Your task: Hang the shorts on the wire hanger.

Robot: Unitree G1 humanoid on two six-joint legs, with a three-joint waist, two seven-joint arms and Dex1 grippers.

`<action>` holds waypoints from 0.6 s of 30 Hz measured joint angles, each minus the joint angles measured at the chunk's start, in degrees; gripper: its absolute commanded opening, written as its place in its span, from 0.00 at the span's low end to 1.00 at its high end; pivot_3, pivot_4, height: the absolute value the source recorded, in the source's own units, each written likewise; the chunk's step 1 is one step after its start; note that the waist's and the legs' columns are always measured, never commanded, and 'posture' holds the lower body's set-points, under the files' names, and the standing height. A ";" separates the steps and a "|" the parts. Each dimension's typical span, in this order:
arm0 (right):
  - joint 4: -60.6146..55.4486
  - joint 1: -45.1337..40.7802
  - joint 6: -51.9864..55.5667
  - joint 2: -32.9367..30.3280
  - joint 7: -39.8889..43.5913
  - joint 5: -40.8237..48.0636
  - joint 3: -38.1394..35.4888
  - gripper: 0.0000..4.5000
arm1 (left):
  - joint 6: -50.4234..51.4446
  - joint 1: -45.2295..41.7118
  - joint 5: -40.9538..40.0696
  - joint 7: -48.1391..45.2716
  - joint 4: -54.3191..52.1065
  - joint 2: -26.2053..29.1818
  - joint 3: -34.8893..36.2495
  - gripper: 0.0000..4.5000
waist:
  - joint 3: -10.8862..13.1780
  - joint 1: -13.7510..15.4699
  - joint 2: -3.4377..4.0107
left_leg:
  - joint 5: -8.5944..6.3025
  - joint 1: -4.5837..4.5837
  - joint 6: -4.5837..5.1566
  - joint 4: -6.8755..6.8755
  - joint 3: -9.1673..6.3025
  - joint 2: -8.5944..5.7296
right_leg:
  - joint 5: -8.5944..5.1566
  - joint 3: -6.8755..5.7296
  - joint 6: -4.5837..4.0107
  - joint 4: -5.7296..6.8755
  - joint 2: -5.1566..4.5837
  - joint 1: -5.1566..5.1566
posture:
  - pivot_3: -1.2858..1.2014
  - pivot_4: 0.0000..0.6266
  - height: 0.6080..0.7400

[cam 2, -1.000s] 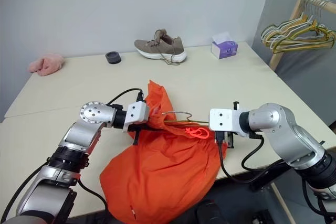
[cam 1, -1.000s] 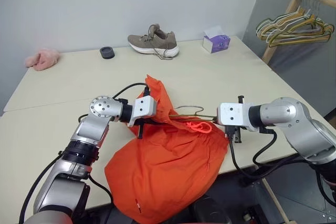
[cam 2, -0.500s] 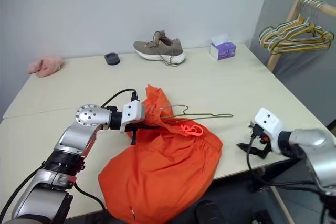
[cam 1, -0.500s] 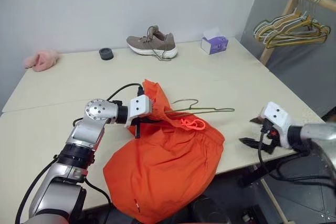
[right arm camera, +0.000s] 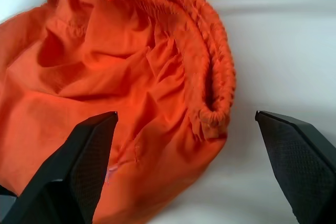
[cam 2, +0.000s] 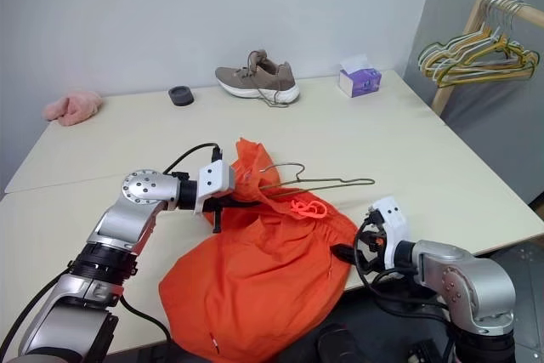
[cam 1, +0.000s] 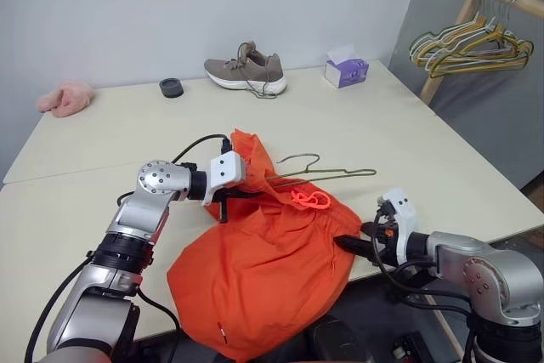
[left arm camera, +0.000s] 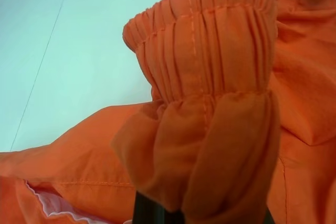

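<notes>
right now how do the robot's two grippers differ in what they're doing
The left gripper is shut on the gathered waistband of the bright orange fabric shorts, lifting that bunch above the table; the right gripper has its jaws spread wide and holds nothing. The left sits by the hook end of the thin olive-brown wire hanger; the right sits low at the shorts' other edge. Both point toward the shorts.

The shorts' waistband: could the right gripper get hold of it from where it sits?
Probably yes. The right gripper is open, aimed at the shorts, their gathered waistband lying between its fingers with nothing in between.
</notes>
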 measured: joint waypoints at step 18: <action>9.88 -3.60 -23.72 -12.86 0.44 -5.66 5.41 0.00 | 24.63 5.60 -16.78 -7.79 -15.86 10.02 5.61 0.00 | 0.03 0.54 0.02 | 0.00 0.01 0.00 -0.05 0.05 0.03 | -0.09 0.08 0.13 -0.18 0.32 0.03 | 0.41 0.08 1.00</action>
